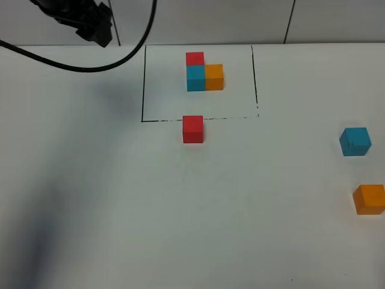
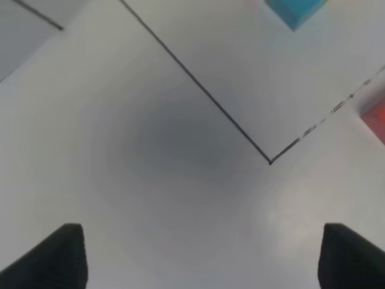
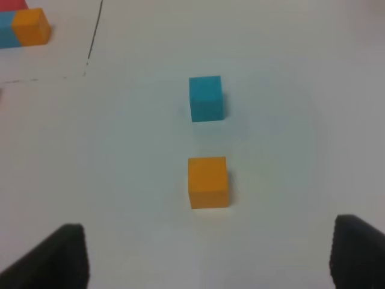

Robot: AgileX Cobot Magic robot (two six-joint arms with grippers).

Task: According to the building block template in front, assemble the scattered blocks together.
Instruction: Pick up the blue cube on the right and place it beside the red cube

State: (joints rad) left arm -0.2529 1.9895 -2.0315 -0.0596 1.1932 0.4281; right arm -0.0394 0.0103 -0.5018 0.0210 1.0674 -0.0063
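The assembling looks barely begun: the red block (image 1: pixel 193 129) lies just outside the near line of the frame (image 1: pixel 144 84) around the building block template (image 1: pixel 204 75), and the right gripper (image 3: pixel 207 257), fingers spread and empty, should next descend on the orange block (image 3: pixel 208 182) lying ahead between them, with the cyan block (image 3: pixel 206 98) just beyond, while the left gripper (image 2: pixel 201 259), equally spread, holds nothing.

The jaws stand wide apart above the black frame (image 2: pixel 198 85).

Orange block (image 1: pixel 369 199) cut by edge
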